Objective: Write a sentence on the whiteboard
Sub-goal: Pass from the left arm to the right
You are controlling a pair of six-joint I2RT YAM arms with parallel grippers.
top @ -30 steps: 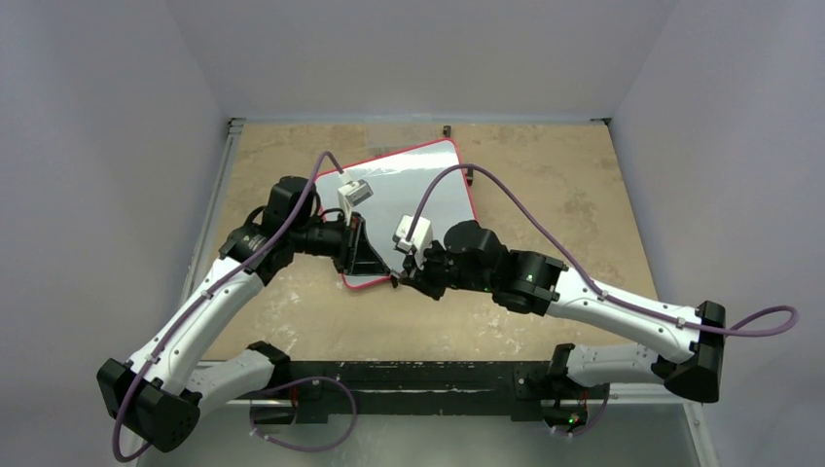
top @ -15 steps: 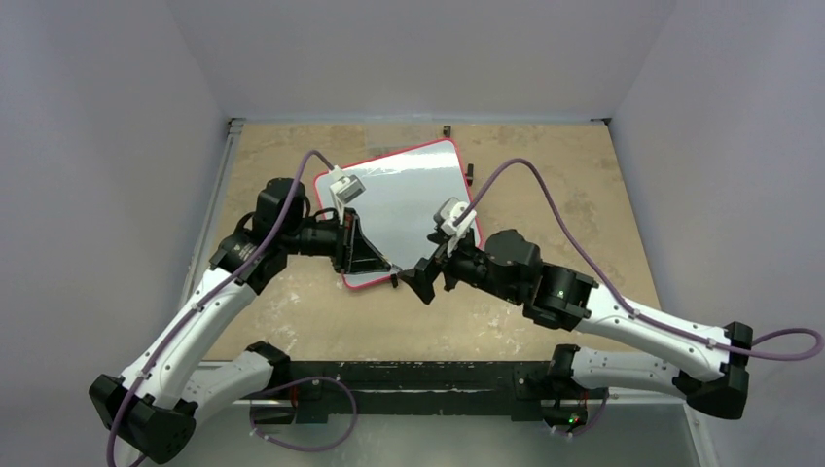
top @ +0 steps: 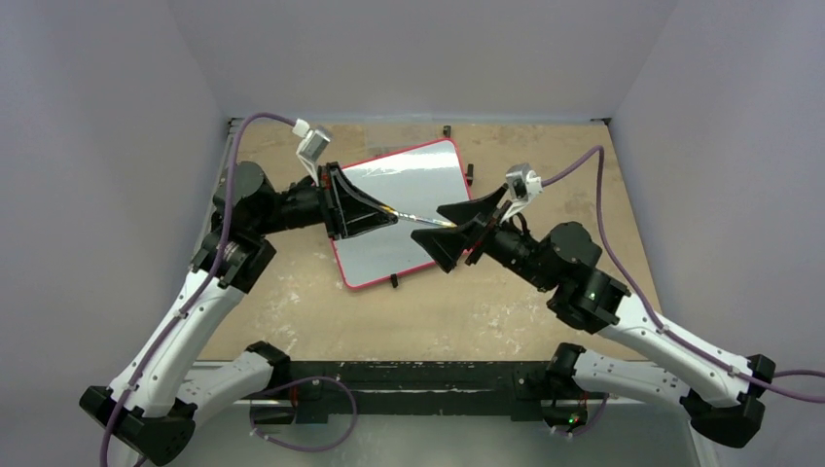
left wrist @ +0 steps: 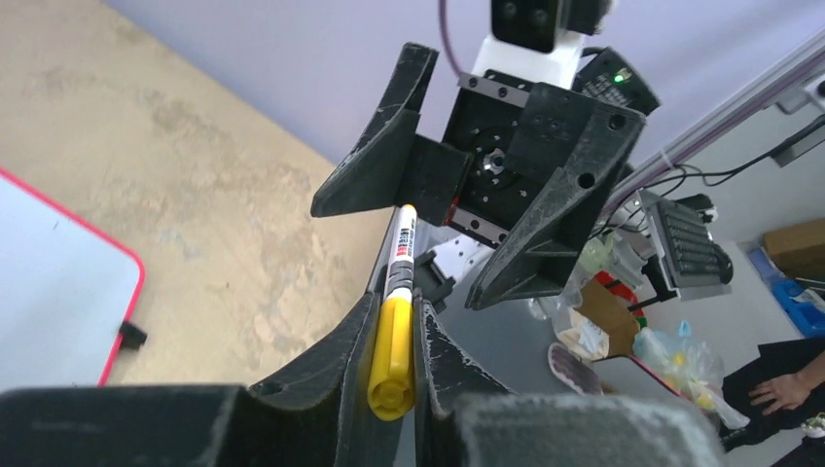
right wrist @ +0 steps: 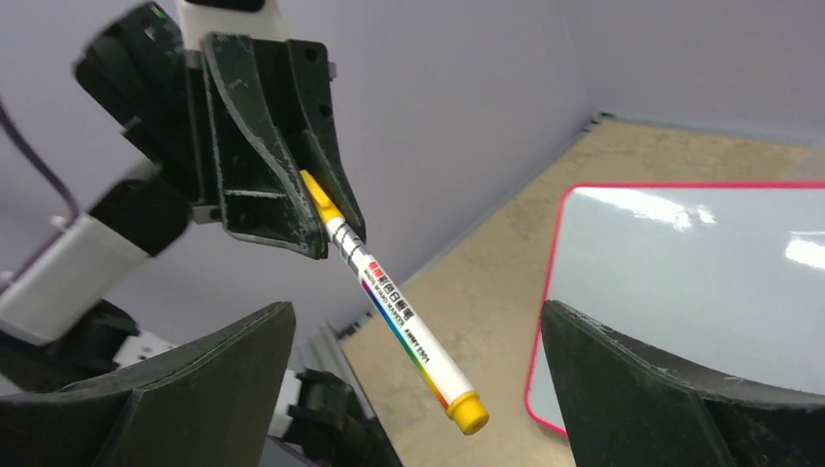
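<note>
From above, the whiteboard [top: 428,175] lies flat toward the far side of the table [top: 545,292], turned a little askew, with no writing showing on its glossy face. Above its near half the left gripper [top: 389,209] is clamped on one end of a marker [top: 413,218], held roughly level and pointing at the right gripper [top: 438,226], whose jaws stand wide apart around the free end without touching it. In the left wrist view, the left gripper [left wrist: 397,306] pinches the marker's [left wrist: 393,350] longer yellow end, probably the cap. The white printed barrel runs out between the spread fingers of the right gripper [left wrist: 399,248], and a corner of the whiteboard [left wrist: 49,282] shows below. In the right wrist view, the right gripper [right wrist: 416,321] gapes on either side of the marker [right wrist: 399,326], which juts from the left gripper [right wrist: 331,229] and ends in a small yellow plug, with the whiteboard [right wrist: 700,272] beyond. The marker looks light, stiff and smooth, so likely slippery. The best hold seems to be mid-barrel, squarely across it, with any pull kept along its length. The board looks thin and slick and may slide under pressure.
</note>
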